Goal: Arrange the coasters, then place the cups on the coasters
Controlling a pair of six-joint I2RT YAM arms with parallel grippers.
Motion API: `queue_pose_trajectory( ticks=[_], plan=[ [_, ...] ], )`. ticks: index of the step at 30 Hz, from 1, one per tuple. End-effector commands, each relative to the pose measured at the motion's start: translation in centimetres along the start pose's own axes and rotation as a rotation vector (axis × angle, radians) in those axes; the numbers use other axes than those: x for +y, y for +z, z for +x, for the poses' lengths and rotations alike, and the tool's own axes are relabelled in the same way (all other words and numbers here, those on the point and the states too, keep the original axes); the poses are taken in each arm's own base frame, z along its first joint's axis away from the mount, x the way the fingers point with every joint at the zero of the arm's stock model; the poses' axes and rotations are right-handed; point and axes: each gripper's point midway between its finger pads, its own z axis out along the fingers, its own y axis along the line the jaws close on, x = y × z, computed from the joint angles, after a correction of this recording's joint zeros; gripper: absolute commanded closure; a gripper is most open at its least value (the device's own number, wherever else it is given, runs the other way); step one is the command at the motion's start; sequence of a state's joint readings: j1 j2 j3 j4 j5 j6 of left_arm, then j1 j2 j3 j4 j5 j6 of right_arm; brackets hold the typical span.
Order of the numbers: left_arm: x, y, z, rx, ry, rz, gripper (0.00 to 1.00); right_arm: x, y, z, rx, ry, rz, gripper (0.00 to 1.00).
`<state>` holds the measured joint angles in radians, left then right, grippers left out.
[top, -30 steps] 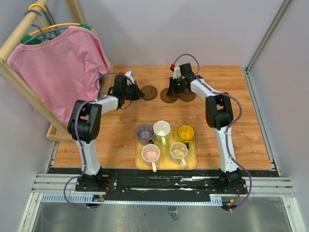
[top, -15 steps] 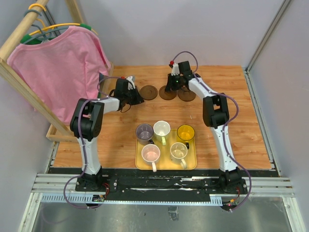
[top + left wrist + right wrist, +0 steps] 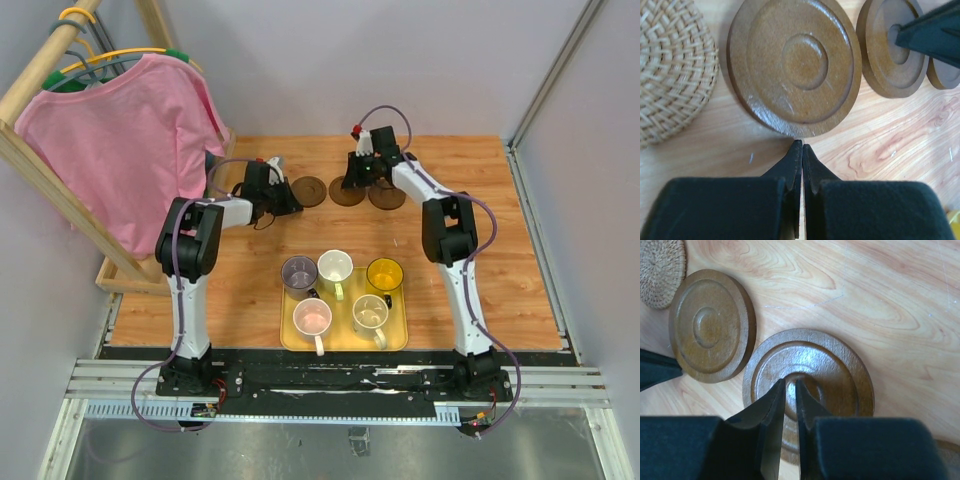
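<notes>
Three brown coasters lie in a row at the back of the table: left (image 3: 310, 190), middle (image 3: 347, 196), right (image 3: 386, 198). A woven tan coaster (image 3: 670, 70) lies left of them. My left gripper (image 3: 802, 146) is shut and empty, its tips at the near rim of the left coaster (image 3: 795, 65). My right gripper (image 3: 790, 385) hangs over the centre dimple of the middle coaster (image 3: 840, 375), its jaws a narrow slit apart with nothing between them. The cups stand on the yellow tray (image 3: 400, 338): grey-purple (image 3: 298, 271), white-greenish (image 3: 335, 266), yellow (image 3: 384, 274), pink (image 3: 312, 318), cream (image 3: 370, 313).
A pink shirt (image 3: 120, 140) hangs on a wooden rack (image 3: 60, 190) at the left, close behind my left arm. Grey walls close the back and right sides of the wooden table (image 3: 480, 250).
My left gripper has come down to the left coaster's rim. My right gripper has shifted slightly back with the middle coaster, and its jaws have parted a little.
</notes>
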<state>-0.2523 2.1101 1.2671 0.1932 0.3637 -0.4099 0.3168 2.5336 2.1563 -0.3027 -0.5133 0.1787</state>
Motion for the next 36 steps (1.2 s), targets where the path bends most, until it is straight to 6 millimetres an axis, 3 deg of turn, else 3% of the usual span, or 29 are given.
queue_pose_trajectory(
  ticks=[1,6,9,18,26,27,36],
  plan=[
    [-0.4,1.2,-1.4,-0.023,0.001,0.037,1.00,3.8,-4.2,-5.1,-0.120,-0.106,-0.031,0.83],
    [-0.5,1.6,-1.8,-0.034,-0.003,0.040,1.00,4.6,-7.1,-5.7,-0.157,-0.138,0.002,0.82],
    [-0.4,1.6,-1.9,-0.040,-0.006,0.036,0.99,3.6,-8.2,-4.9,-0.159,-0.126,0.055,0.82],
    [-0.9,0.0,-1.5,-0.041,-0.005,0.040,0.99,-1.2,-10.8,0.2,-0.106,0.009,0.179,0.86],
    [-2.1,-2.2,-2.1,-0.076,0.003,0.053,0.99,-2.5,-12.8,4.8,-0.025,0.027,0.267,0.88],
    [-2.2,-2.3,-2.0,-0.075,0.002,0.056,0.99,-2.3,-13.5,4.6,-0.038,0.023,0.276,0.88],
    [-1.9,-3.5,-1.4,-0.086,-0.002,0.032,0.99,-4.8,-12.7,8.6,0.036,0.119,0.306,0.89]
  ],
)
